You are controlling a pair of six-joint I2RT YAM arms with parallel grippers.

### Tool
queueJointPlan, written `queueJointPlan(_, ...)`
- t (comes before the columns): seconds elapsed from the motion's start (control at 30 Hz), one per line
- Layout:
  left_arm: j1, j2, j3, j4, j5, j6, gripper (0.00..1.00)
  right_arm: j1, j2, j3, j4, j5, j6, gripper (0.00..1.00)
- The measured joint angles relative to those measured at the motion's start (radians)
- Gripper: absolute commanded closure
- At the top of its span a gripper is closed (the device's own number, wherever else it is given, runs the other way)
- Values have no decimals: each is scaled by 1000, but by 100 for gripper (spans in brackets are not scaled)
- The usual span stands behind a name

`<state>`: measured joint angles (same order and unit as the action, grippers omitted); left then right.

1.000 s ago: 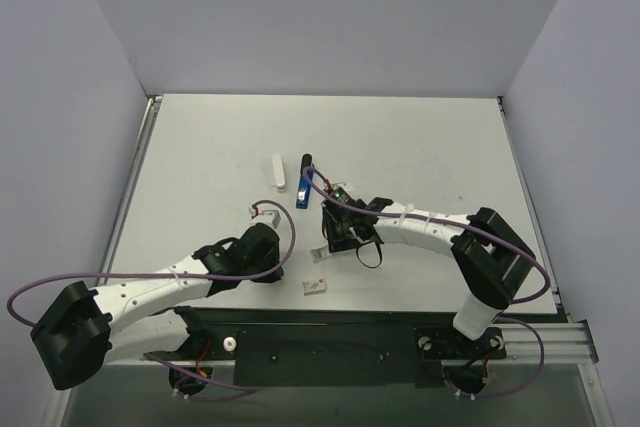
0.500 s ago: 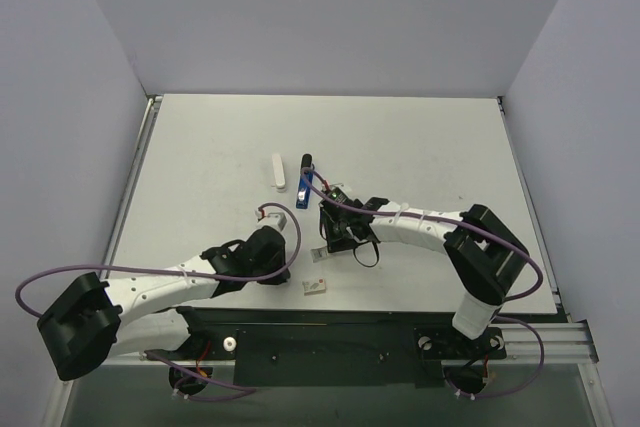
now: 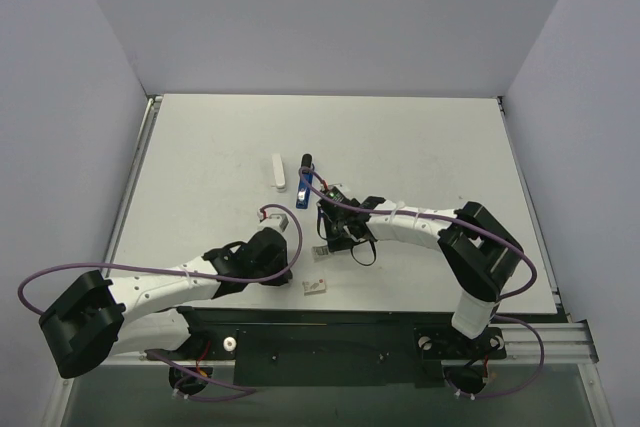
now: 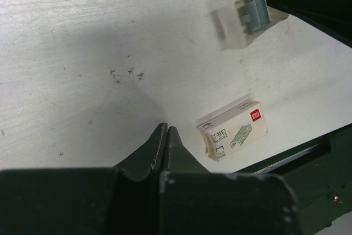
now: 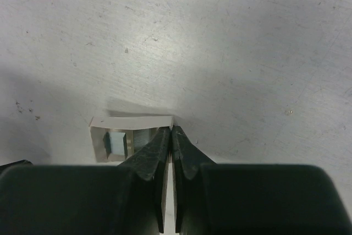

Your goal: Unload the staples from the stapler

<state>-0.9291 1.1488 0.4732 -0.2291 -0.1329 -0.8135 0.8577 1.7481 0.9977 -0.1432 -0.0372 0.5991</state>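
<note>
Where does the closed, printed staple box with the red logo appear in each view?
Top external: staple box, low centre.
Left wrist: staple box, lower right of centre.
Right wrist: not in it.
Shared landmark: the open white carton with grey contents, seen in all three views.

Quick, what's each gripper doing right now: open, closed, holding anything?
Left gripper: closed, holding nothing.
Right gripper: closed at the edge of a small open box; whether it pinches the box cannot be told.
</note>
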Motion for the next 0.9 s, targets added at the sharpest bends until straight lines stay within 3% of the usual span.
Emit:
queueJointPlan(0.3, -10, 0, -11, 9, 3, -6, 100, 15, 0, 2, -21, 20, 2, 100)
queueJointPlan(0.9, -65, -10, -53, 40, -2, -48, 100, 163, -86, -28, -152, 242, 80, 100)
